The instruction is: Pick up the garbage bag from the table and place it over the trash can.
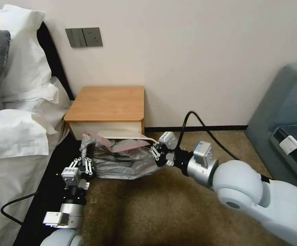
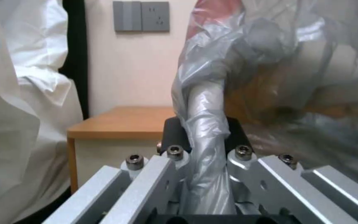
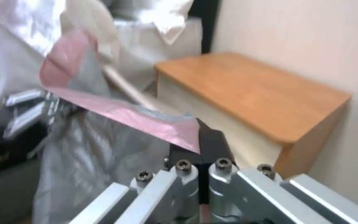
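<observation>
- At centre of the head view, below the bench (image 1: 107, 104), the garbage bag (image 1: 121, 162) is stretched between both arms, draped over the trash can (image 1: 128, 135), whose cream rim peeks out just above it. The left pincer (image 1: 87, 163) clamps the bag's left edge; the right pincer (image 1: 154, 152) pinches its right edge.
- Low in the middle of the left wrist view, the pincer is closed on the trash can's cream rim wrapped in grey film (thin, crinkly, near weightless by the look of it), which billows toward the upper right.
- Lower centre in the right wrist view, the black fingertips (image 3: 212, 146) nip the pink rim; the film sags leftward.
- My judgement: soft and slippery, prone to tearing or slipping, so hold it at the reinforced rim with both edges kept apart.
</observation>
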